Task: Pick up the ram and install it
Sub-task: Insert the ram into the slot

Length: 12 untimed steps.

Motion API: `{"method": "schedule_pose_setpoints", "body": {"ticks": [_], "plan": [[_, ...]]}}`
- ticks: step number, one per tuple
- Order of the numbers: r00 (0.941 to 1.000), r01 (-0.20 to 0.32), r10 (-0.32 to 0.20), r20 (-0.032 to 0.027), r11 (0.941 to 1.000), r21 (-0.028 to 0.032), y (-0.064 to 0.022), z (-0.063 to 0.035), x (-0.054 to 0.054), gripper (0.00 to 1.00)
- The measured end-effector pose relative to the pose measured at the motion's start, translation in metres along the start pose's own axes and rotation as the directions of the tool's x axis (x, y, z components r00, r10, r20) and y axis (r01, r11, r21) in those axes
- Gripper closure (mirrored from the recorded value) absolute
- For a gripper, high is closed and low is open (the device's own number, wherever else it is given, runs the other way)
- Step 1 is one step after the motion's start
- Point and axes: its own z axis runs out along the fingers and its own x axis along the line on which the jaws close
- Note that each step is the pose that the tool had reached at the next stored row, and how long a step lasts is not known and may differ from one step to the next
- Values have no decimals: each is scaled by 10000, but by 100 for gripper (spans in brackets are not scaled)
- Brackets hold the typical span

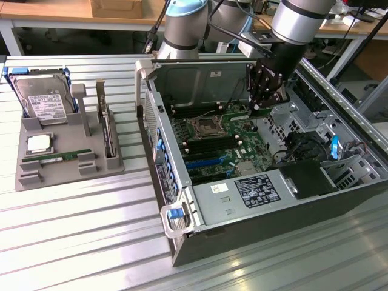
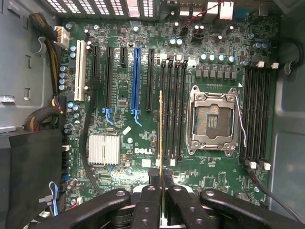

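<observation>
- Ribbed grey metal tabletop [image 1: 79,230] carries your whole setup, with wooden workbenches behind it.
- On the exterior view's left you have a grey moulded parts holder [image 1: 66,167] holding a silver hard drive with a white label [image 1: 42,102], a square silver CPU chip [image 1: 39,143] and a thin green circuit-board stick [image 1: 57,157] lying flat in its slot.
- To the exterior view's right of the holder lies an open black and silver computer case [image 1: 254,182], its green motherboard [image 1: 224,142] exposed, with a silver CPU socket frame [image 1: 203,127] near the board's middle.
- Your black tool [image 1: 262,104] hangs from the silver robot arm [image 1: 297,24] inside the case, low over the far part of the board.
- In the wrist view the tool [image 2: 162,191] is clenched on the ram, a long thin green stick seen edge-on [image 2: 160,129], its black fingers [image 2: 147,210] pressing it from both sides.
- That ram stands on edge over the bank of black memory slots [image 2: 172,109] just beside the CPU socket [image 2: 213,121], lined up along their length at the slot farthest from the socket; you cannot tell whether it touches the slot.
- A second bank of black memory slots [image 2: 257,114] sits on the socket's other side.
- A silver finned heatsink [image 2: 103,149] and a blue expansion slot [image 2: 137,81] lie farther across the board.
</observation>
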Motion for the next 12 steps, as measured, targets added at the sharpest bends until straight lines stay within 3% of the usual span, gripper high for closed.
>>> {"method": "schedule_pose_setpoints", "body": {"ticks": [12], "plan": [[10000, 0, 0, 0, 10000, 0, -5, 101, -1, 87]]}}
